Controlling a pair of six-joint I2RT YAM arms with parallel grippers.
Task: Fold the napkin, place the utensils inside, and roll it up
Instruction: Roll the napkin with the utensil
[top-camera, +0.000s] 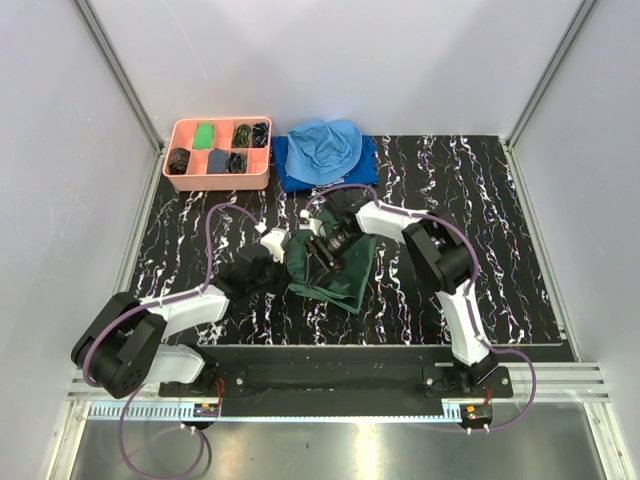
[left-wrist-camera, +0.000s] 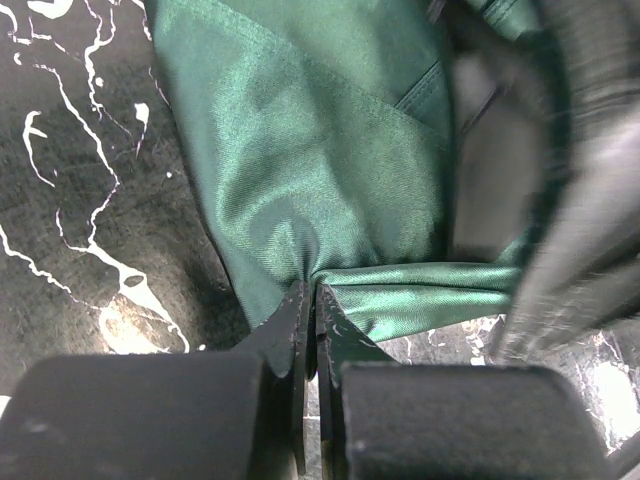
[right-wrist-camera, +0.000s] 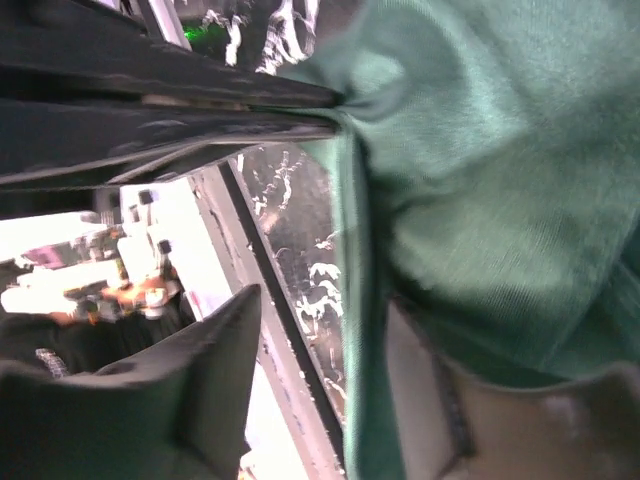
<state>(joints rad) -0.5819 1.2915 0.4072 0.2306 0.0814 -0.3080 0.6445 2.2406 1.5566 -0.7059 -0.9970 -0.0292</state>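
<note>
The left gripper (left-wrist-camera: 309, 300) has its jaws pressed together, pinching a gathered edge of the large dark green soft cloth napkin (top-camera: 335, 275), which lies bunched mid-table between the arms. Light, limp and faintly slick, it is best held at hems or corners. The right gripper (right-wrist-camera: 330, 105) is open at another fold; only the wrist views show this.

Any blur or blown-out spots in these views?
Top external: sharp, evenly lit. Left wrist: napkin crisp; right edge smeared, claw bodies soft. Right wrist: napkin blurred, white area at lower left overexposed.
</note>
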